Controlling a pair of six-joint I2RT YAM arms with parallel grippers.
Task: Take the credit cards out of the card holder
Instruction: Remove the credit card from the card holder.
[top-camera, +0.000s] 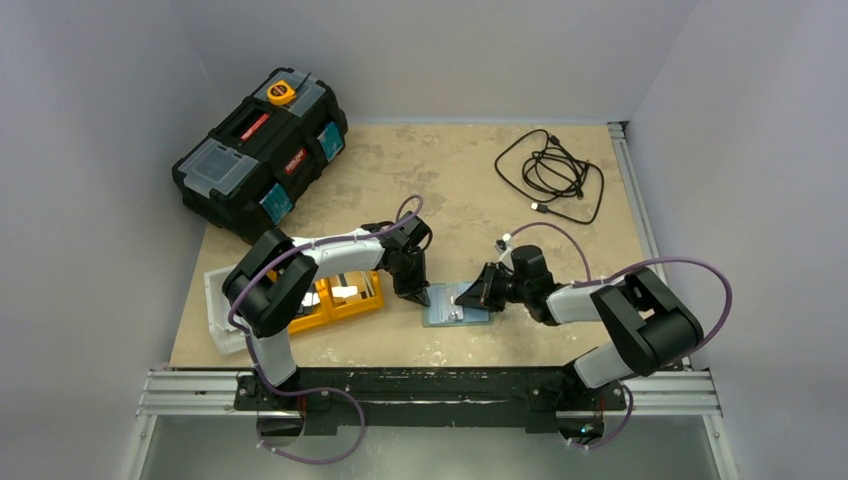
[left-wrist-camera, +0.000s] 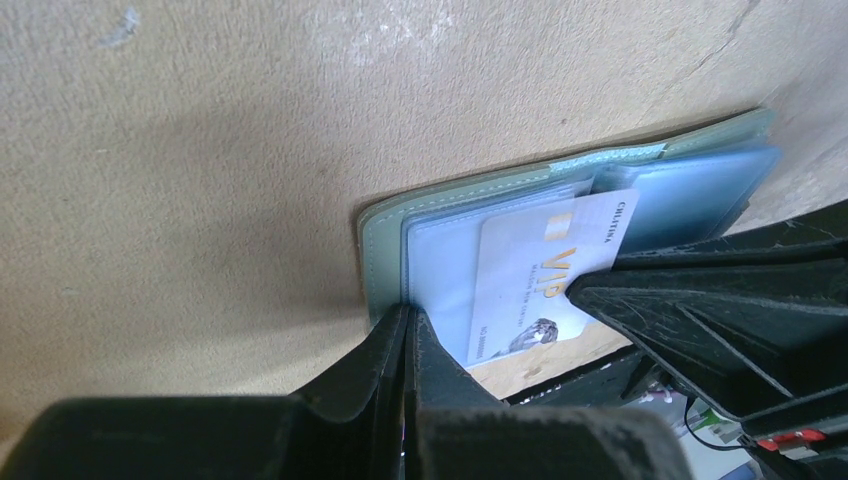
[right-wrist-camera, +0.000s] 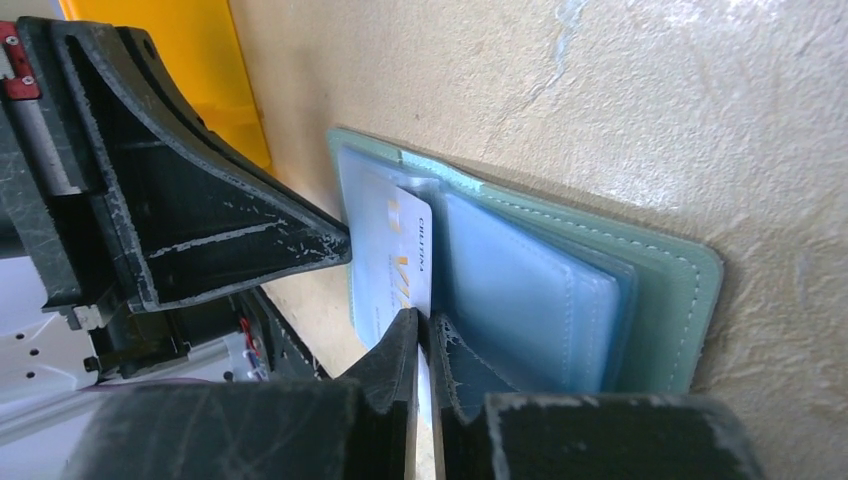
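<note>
Card holder (right-wrist-camera: 662, 300) open, left hand (left-wrist-camera: 408, 314) closed at its edge; right hand (right-wrist-camera: 430, 322) pinches partly-out white card (left-wrist-camera: 540, 288).

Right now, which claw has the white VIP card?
The right claw, closed on the credit card; the left claw only presses the card holder at its corner.

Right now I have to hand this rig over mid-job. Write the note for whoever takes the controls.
The left gripper is shut, tips down on the edge of the card holder, apparently pinning it to the table.
The right gripper is shut on a white VIP credit card, which sticks partly out of the holder.
Done: the holder lies open. The silvery flat pieces in the orange tray may be cards taken out, but that is not certain.
Left: pull this card free, set it down, then check the other pockets.
</note>
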